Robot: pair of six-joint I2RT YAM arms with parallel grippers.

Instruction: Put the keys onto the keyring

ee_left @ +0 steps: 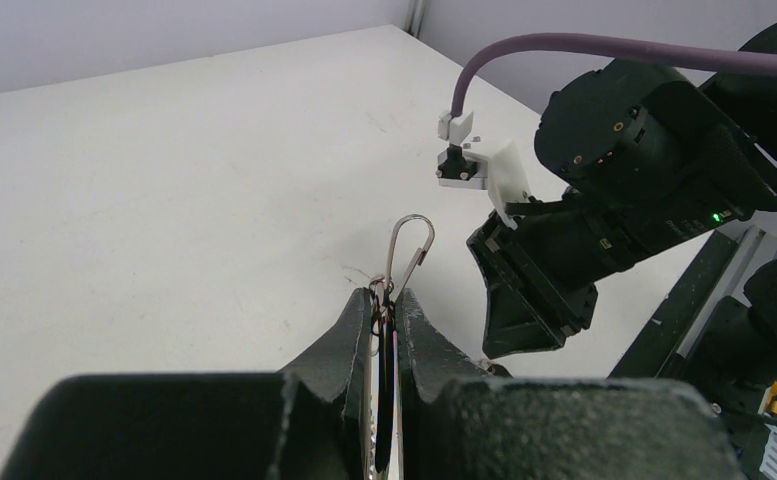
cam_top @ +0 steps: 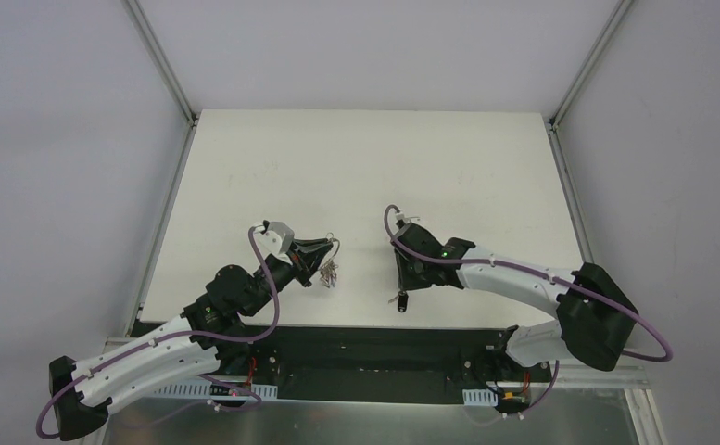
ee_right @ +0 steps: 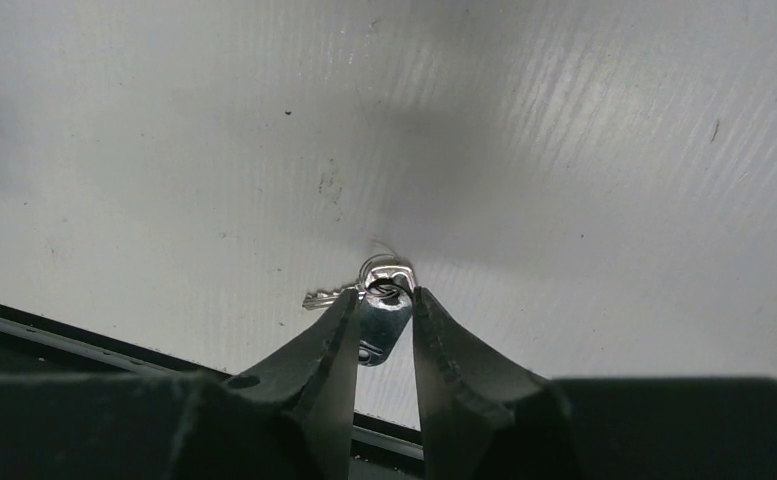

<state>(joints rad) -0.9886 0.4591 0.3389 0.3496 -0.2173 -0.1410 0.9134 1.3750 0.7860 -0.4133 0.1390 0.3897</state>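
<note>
keyring is clamped tight in my left gripper, wire loop poking up, toward the near edge of the desk, left of middle. key sits by the near edge between my right gripper jaws, slightly parted; can't tell if they pinch it. risk: a loose hold lets it skid off that edge. no readable writing anywhere

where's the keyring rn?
The keyring is pinched in the left gripper, its loop sticking out in front. In the top view it sits left of centre, toward the front edge of the table, across from the right gripper.
</note>
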